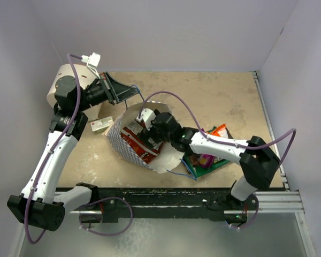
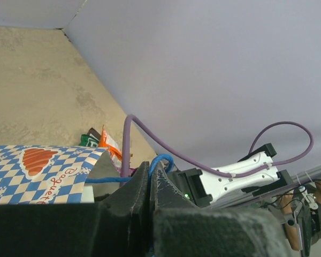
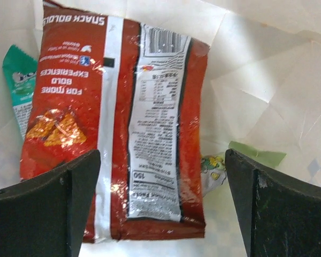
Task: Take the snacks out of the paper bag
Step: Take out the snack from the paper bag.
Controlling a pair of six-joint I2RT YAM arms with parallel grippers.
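Top view: the paper bag (image 1: 115, 140) is tilted on the tan table (image 1: 224, 101), held up by its handle. It's blue-checked outside and creased white inside, with the mouth facing the right arm. The right gripper (image 1: 146, 140) is poked into that mouth, right over a shiny red packet (image 1: 132, 143). A crinkly pile of packets (image 1: 208, 156) in orange, green and magenta sits just right of the bag.

Left wrist view: the left gripper (image 2: 150, 171) is pinched together on the thin blue cord handle (image 2: 161, 159) at the bag's rim.

Right wrist view: the right gripper's fingers (image 3: 43, 214) are spread wide. The glossy, wrinkly red packet lies flat between them on the bag's white paper. A teal packet (image 3: 16, 80) peeks out on the left and a green packet (image 3: 257, 155) on the right.
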